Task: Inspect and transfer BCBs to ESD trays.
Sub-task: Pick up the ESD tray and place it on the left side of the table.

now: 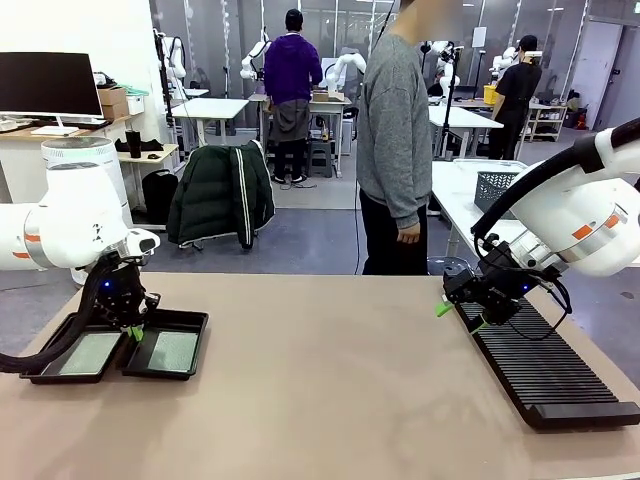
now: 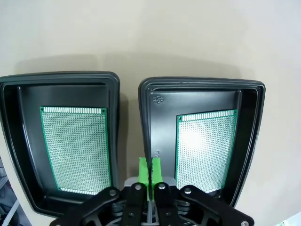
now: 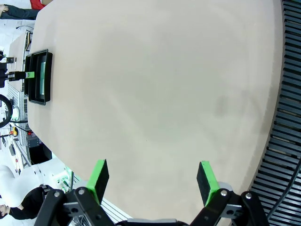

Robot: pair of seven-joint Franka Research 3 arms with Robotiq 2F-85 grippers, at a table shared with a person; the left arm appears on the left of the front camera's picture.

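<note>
Two ESD trays sit side by side on the table: one tray [image 2: 19, 141] and a second tray [image 2: 247, 136]. Two BCBs are present, one BCB [image 2: 77, 150] in the first tray and one BCB [image 2: 204, 150] in the second. One ribbed slotted rack [image 1: 550, 370] lies on the table. Two grippers are visible: the left gripper [image 1: 133, 332] and the right gripper [image 3: 153, 181]. One person [image 1: 395, 140] stands at the far side.

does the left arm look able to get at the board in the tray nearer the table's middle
Probably yes: the left gripper is shut on that tray's rim, and the board lies uncovered, though its jaws must open first.
</note>
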